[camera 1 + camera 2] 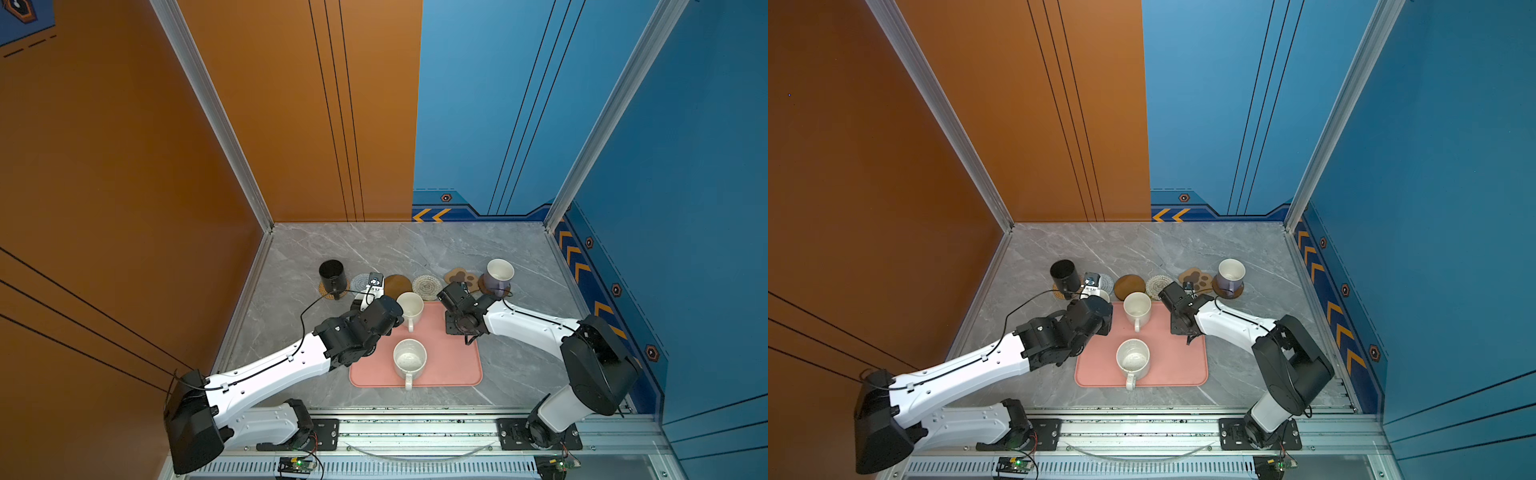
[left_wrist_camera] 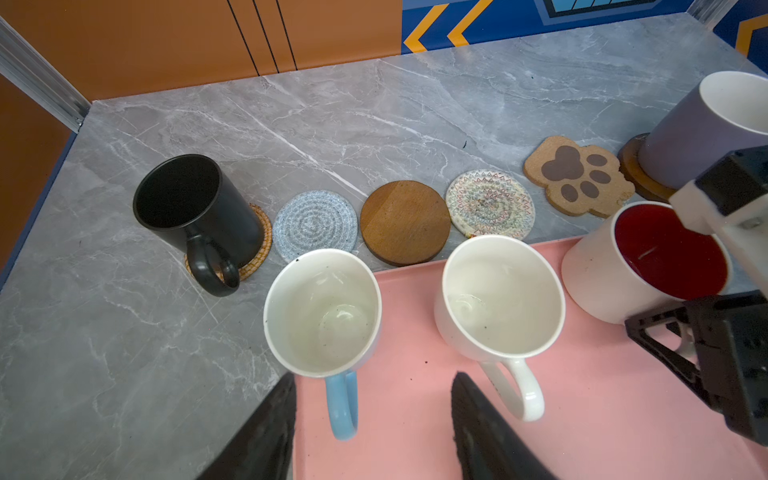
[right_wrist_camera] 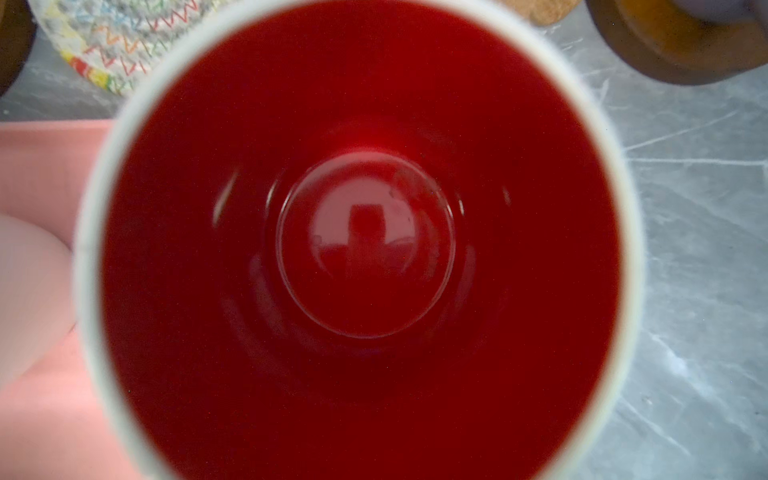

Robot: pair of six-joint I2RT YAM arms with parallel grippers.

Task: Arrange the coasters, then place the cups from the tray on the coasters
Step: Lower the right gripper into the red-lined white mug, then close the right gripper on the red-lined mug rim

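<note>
Six coasters lie in a row behind the pink tray (image 1: 453,368). A black cup (image 1: 332,276) stands on the orange one (image 2: 259,249) and a lavender cup (image 1: 498,274) on a brown one (image 2: 629,166). Bare are the grey woven (image 2: 315,224), brown (image 2: 405,222), beige woven (image 2: 490,203) and paw-print (image 2: 577,174) coasters. On the tray stand a plain white cup (image 1: 409,309), a speckled cup (image 1: 409,359), a light blue cup (image 2: 324,311) and a red-inside cup (image 2: 648,262). My left gripper (image 2: 374,399) is open, above the blue handle. My right gripper (image 2: 681,328) is at the red-inside cup, its jaws hidden.
The marble table (image 1: 374,249) is walled at the back and on both sides. Both arms reach in from the front rail, their wrists close together over the tray's far edge. The plain white cup's handle (image 2: 515,390) lies just outside one left finger (image 2: 478,428).
</note>
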